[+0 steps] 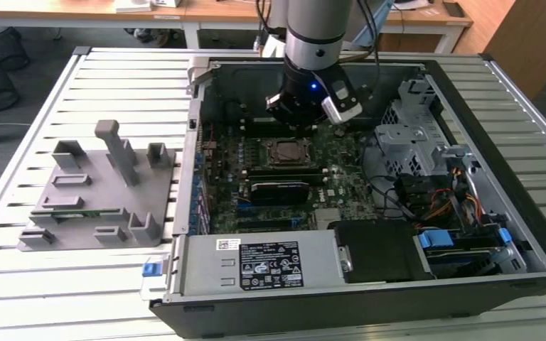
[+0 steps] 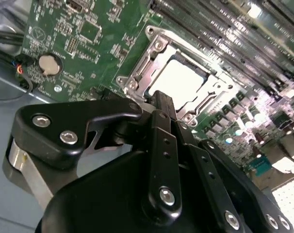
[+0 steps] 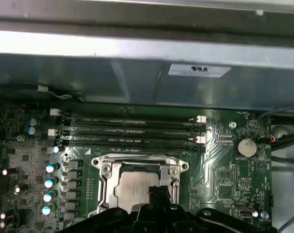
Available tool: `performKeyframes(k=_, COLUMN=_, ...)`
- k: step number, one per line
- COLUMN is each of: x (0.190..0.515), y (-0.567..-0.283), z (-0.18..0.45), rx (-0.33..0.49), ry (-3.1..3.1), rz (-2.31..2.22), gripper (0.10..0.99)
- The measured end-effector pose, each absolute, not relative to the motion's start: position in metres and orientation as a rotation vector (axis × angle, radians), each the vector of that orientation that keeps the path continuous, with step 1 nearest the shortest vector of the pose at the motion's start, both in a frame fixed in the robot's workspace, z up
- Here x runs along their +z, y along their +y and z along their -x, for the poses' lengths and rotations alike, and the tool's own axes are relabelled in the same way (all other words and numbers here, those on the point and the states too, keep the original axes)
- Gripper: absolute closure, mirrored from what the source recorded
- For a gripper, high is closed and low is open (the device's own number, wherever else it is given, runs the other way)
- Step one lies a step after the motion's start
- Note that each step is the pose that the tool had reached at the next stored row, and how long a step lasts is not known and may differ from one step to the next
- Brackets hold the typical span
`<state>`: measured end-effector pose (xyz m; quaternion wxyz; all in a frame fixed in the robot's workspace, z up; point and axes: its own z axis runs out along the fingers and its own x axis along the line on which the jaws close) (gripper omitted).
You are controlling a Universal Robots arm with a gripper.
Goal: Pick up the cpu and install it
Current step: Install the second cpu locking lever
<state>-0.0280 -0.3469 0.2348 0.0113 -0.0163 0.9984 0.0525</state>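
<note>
The cpu (image 2: 183, 80) lies flat in the metal socket frame (image 2: 137, 73) on the green motherboard (image 1: 335, 153), its silver top showing in both wrist views (image 3: 132, 187). In the exterior view the socket (image 1: 286, 150) sits mid-board inside the open computer case. My gripper (image 1: 301, 126) hangs just above the socket's far side. Its dark fingers (image 2: 161, 104) stand pressed together, with nothing between them, and the tip (image 3: 156, 191) hovers over the chip's near edge. I cannot tell whether the tip touches the chip.
Black memory slots (image 3: 132, 128) run beside the socket, with the case wall (image 3: 137, 73) beyond them. A black card (image 1: 278, 190), the power supply (image 1: 264, 263), drive cages and cables (image 1: 443, 199) crowd the case. A grey fixture block (image 1: 102, 192) stands on the slatted table at the exterior view's left.
</note>
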Motion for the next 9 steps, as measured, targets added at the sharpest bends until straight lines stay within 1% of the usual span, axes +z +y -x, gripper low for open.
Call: performKeyframes(k=9, x=0.257, y=-0.35, z=0.028, rx=0.183, ry=3.113, rz=0.051, gripper=0.98)
